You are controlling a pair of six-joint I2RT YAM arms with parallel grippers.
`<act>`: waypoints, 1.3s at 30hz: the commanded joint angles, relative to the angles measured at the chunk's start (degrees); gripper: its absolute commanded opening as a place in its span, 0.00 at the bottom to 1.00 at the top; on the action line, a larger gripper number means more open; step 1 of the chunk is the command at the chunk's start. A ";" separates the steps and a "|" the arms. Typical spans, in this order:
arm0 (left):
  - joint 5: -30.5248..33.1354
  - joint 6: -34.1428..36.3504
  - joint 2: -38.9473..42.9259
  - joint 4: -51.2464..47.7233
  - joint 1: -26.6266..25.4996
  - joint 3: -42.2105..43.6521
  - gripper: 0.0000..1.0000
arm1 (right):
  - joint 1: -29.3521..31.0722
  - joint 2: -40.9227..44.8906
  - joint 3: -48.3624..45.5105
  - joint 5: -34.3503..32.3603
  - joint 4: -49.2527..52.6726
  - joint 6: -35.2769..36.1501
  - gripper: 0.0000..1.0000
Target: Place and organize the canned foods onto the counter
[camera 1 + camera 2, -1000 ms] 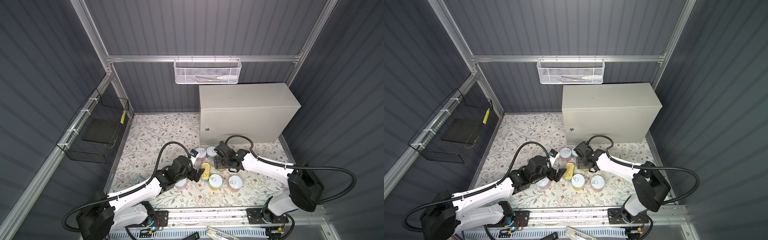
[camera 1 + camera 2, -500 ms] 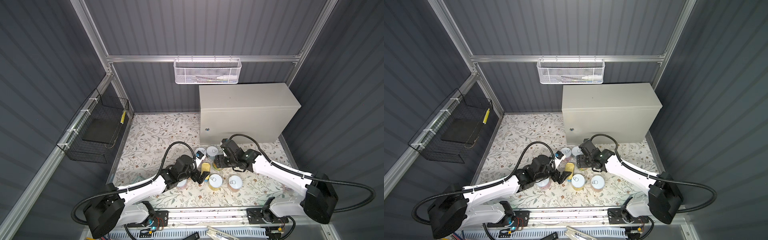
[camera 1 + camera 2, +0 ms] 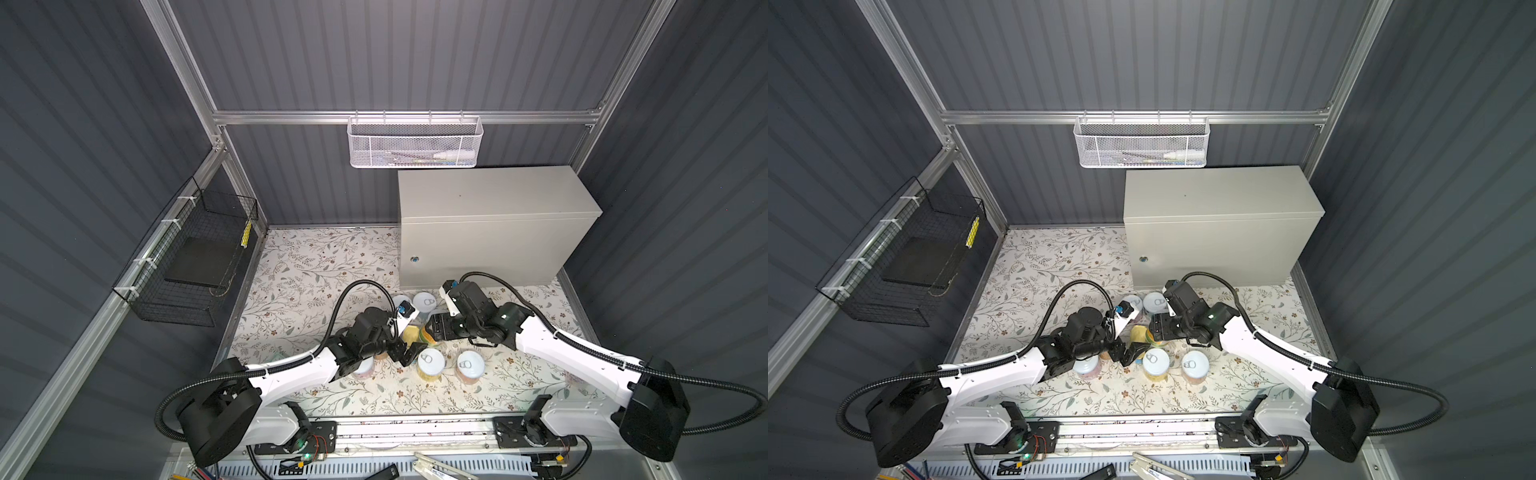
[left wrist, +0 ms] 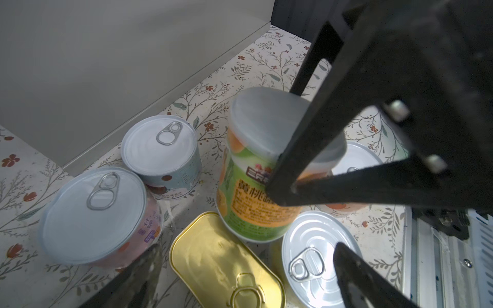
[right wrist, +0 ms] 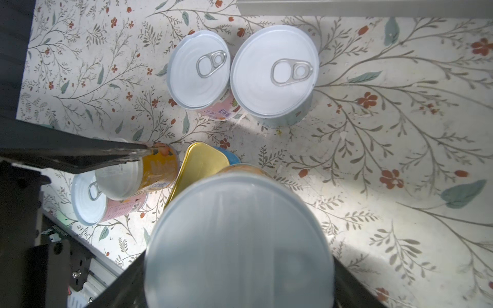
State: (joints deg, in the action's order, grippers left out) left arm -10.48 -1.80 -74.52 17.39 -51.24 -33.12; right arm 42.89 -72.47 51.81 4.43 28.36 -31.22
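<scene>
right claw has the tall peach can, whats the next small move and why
Probably bring the open left claw in to the right one: it is shut on the tall peach can, the can is already lifted above the gold tin and other cans, and the flowered counter top is below.

Both arms are the same build. Left arm point(image 3: 291, 370) and right arm point(image 3: 573, 353): glossy white link shells, black joint housings, and a big rounded black shoulder housing point(image 3: 220, 411) on each. Black corrugated cable conduit point(image 3: 353, 291) runs along each, strapped with white zip ties point(image 3: 555, 334). White wrist camera block point(image 3: 405, 318) has a blue connector. Fingers point(image 4: 333, 120) are matte black, flat and tapered, with two silver screws point(image 4: 397, 110) at the root. Green LED point(image 3: 306, 457) on the base board.
</scene>
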 commanded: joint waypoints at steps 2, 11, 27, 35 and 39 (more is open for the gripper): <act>-2.85 2.10 -1.09 2.62 -0.13 -2.82 1.00 | -0.18 2.43 0.54 4.96 -4.79 0.00 0.59; -5.24 1.42 -5.19 6.31 -0.17 -4.99 1.00 | -0.25 5.61 -1.60 9.18 -7.22 -1.37 0.61; -7.44 -0.62 -8.96 14.11 -0.15 -5.47 0.80 | -2.02 9.99 -4.93 17.74 -10.71 -4.23 0.60; -6.92 -2.81 -6.47 18.07 -0.17 -3.72 0.64 | -2.46 10.93 -5.83 17.59 -11.26 -4.85 0.64; -4.74 -4.59 -5.54 18.56 -0.17 -3.78 0.63 | -2.46 11.38 -6.30 17.51 -11.84 -5.25 0.68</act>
State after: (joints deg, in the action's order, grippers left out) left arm -17.78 -2.42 -82.65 30.94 -52.16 -36.99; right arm 40.21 -63.02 45.82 17.96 19.14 -36.95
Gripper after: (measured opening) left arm 0.768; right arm 0.787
